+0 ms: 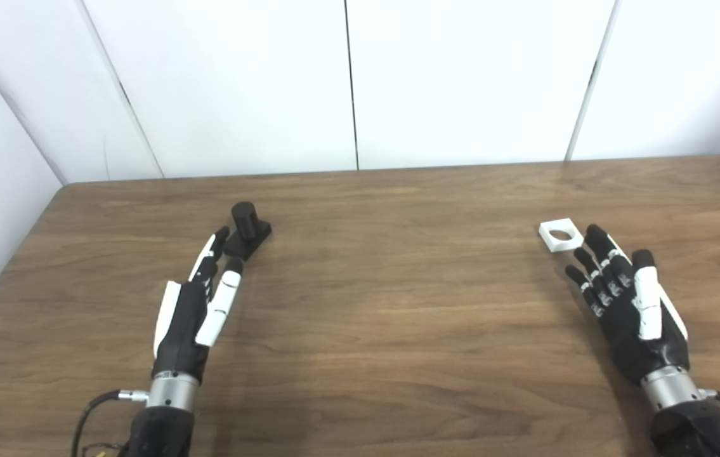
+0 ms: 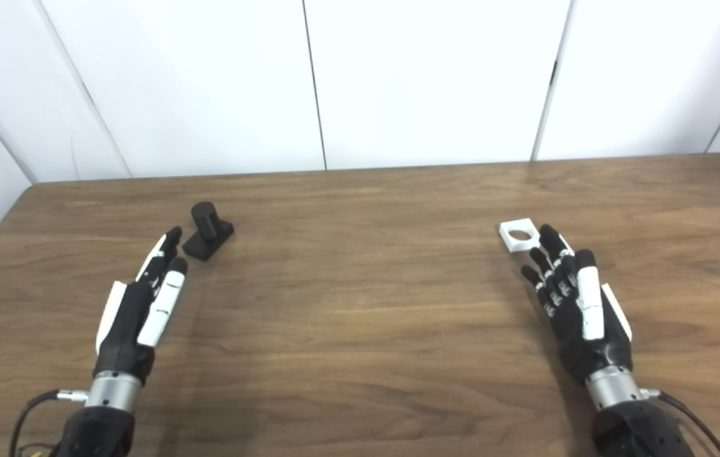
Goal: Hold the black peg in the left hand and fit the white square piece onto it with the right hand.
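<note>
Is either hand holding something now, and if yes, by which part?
Nothing is held. The left hand and the right hand are open; the black peg and white square piece rest on the table.

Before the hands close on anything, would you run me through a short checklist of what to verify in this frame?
1. Black peg upright on its base, on the table: ok.
2. Left hand open and empty, fingertips right by the peg's base: ok; whether they touch it: cannot tell.
3. White square piece lying flat with its round hole facing up: ok.
4. Right hand open and empty, fingertips beside the piece: ok.
5. Peg held in the left hand: not ok, not yet grasped.
6. Hole fits the peg: cannot tell.
</note>
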